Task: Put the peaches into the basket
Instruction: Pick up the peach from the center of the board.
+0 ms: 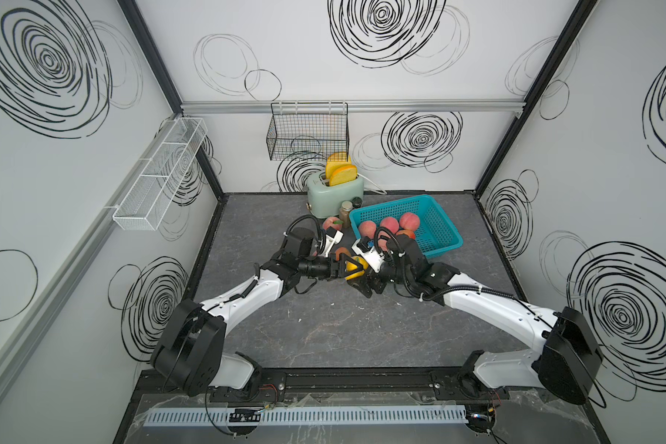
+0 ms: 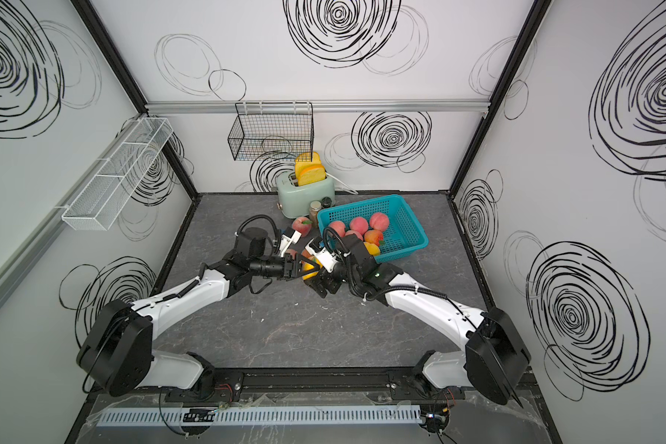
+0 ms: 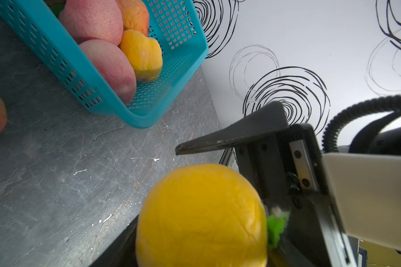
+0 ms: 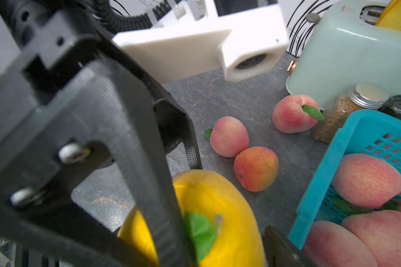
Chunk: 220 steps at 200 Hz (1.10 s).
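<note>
While the basket [image 1: 437, 225] sits at the back of the table [image 1: 343, 338] with pink peaches [image 1: 389, 225] inside, both arms meet just off its near-left corner. There the left gripper [image 1: 348, 269] is clamped on a yellow peach [image 3: 199, 215]. The right gripper [image 1: 357, 276] has its jaws apart, one finger just beside the same fruit; contact cannot be told. Three loose peaches [image 4: 256, 168] lie on the table near the basket. The held one is bright yellow and faintly wrinkled, with a green leaf [image 3: 276, 226] at its stem.
</note>
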Available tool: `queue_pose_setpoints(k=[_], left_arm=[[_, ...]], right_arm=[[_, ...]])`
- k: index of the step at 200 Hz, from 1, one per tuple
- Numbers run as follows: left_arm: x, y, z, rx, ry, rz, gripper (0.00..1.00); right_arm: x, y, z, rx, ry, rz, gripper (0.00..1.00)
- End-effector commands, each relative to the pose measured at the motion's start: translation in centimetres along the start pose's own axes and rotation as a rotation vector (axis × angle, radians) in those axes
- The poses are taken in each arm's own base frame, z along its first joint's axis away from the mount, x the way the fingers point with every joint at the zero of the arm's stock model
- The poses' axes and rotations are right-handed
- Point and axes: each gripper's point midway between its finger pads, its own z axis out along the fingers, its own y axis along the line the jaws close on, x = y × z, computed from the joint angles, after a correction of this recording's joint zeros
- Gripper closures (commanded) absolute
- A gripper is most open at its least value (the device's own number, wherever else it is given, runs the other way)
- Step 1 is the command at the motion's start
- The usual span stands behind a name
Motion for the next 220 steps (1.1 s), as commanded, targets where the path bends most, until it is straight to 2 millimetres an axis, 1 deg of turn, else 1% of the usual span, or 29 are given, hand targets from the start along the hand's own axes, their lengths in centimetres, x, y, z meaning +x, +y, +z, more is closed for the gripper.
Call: queue_pose_setpoints(k=[1,67,93,104,112,122,134,165,220], left_arm=[[-0.2,-1.7,-0.2,0.051,-0.007,0.04,0.27],[0.0,-1.5,-0.1,0.048,-0.003,0.03,0.28],[0.0,-1.4,-0.1,0.032,-0.006,0.036,0.26],[-0.1,-1.5,-0.1,0.035,-0.007,0.039,0.24],[-0.1,-1.6,-0.2,0.035,-0.01,0.039,0.2],[-0.3,-1.6,-0.3,0.032,-0.014,0.039,0.12],[-0.4,-1.5,-0.4,0.019,-0.019,0.046,0.08],[-1.0,-0.8,-1.2,-0.014,-0.034,0.05,0.07],[-2.5,0.4,-2.9,-0.093,-0.078,0.067,0.05]], right_arm=[[-1.8,0.1,-0.1,-0.002,-0.048,-0.039,0.1],[-2.0,0.2,0.1,-0.015,-0.053,-0.04,0.26],[-2.0,0.1,0.1,-0.009,-0.052,-0.041,0.27],[-1.9,0.0,0.1,-0.005,-0.049,-0.04,0.27],[-1.8,0.0,0.1,-0.002,-0.047,-0.039,0.27],[-1.7,-0.3,0.2,0.005,-0.04,-0.034,0.27],[-1.6,-0.4,0.3,0.01,-0.034,-0.03,0.28],[-1.4,-1.4,0.3,0.038,-0.024,-0.013,0.27],[-1.3,-3.9,-0.2,0.081,-0.008,0.037,0.27]])
